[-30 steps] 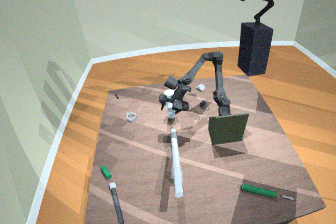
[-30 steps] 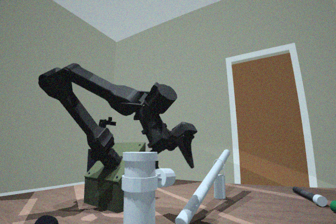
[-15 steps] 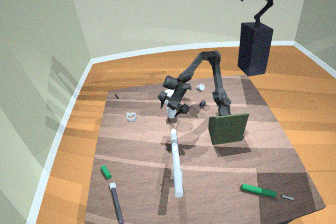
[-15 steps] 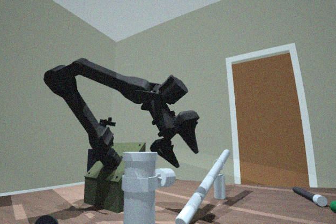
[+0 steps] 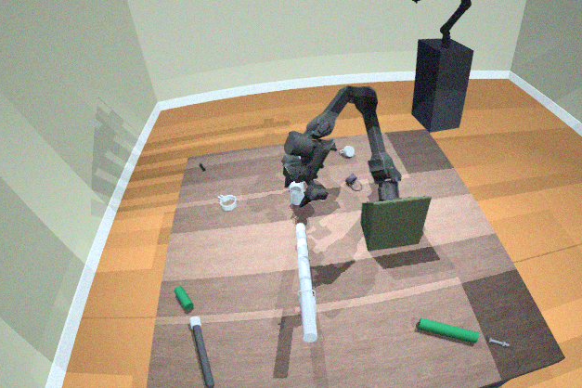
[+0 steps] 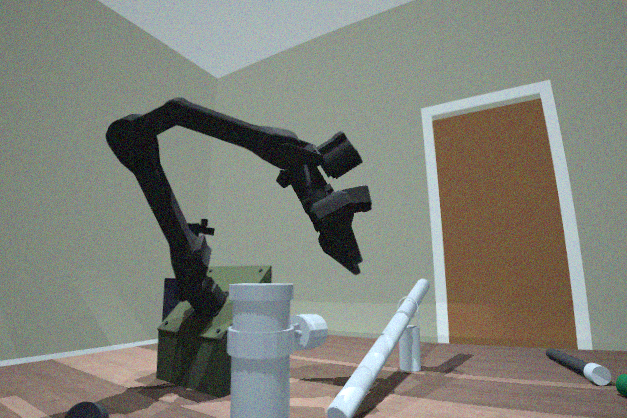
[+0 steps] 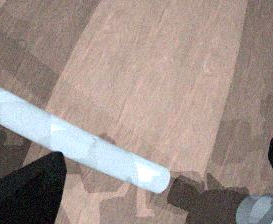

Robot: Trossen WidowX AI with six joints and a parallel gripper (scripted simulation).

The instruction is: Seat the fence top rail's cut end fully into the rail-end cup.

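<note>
The white rail (image 5: 306, 274) (image 6: 379, 352) (image 7: 74, 142) slants down through the thin loop (image 5: 314, 292) near its raised end. Its low cut end (image 7: 159, 181) lies free, apart from the rail-end cup (image 6: 313, 331) (image 5: 296, 192). The cup hangs on the brace band (image 6: 259, 344), which sits high on the big post (image 6: 260, 387), just below the post cap (image 6: 260, 291). In the top view the arm hides much of the post. My gripper (image 5: 294, 195) (image 7: 172, 156) is open and empty, above the rail's low part; a gap shows between them in the exterior view.
A short pale post (image 6: 405, 350) stands under the rail's raised part. Green rods (image 5: 184, 298) (image 5: 448, 330), a dark rod (image 5: 202, 353) and a bolt (image 5: 498, 342) lie around. A white ring (image 5: 227, 199), a small white fitting (image 5: 348, 151) and a dark looped piece (image 5: 351, 180) lie farther back.
</note>
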